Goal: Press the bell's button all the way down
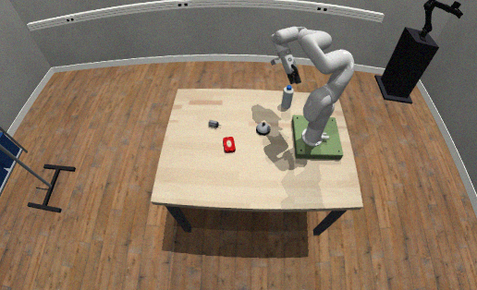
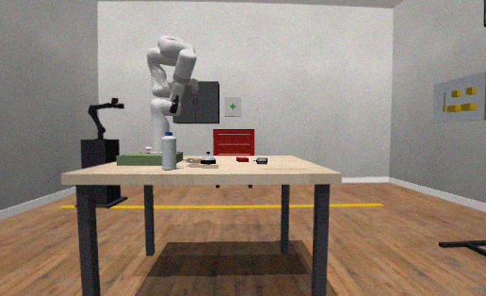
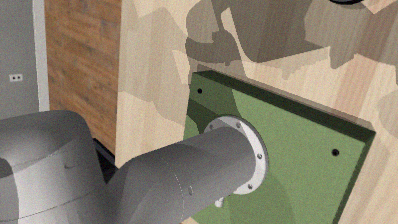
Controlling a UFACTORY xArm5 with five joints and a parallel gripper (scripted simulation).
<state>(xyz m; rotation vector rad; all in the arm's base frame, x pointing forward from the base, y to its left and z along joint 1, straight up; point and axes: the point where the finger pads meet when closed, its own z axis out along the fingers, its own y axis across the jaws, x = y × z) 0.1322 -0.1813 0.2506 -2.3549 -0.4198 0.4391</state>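
Wrist view cuts off the bell [image 1: 262, 128]; the pincer [image 1: 295, 78] hangs apart, empty.

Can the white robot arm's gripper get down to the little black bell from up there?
Probably yes. The open gripper hangs high above the grey bottle; the little black bell sits uncovered nearby on the table.

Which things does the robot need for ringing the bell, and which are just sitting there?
Needed:
- the bell on the table
- the gripper, open and holding nothing, high above the table

Just sitting there:
- the bottle
- the red thing
- the small dark thing
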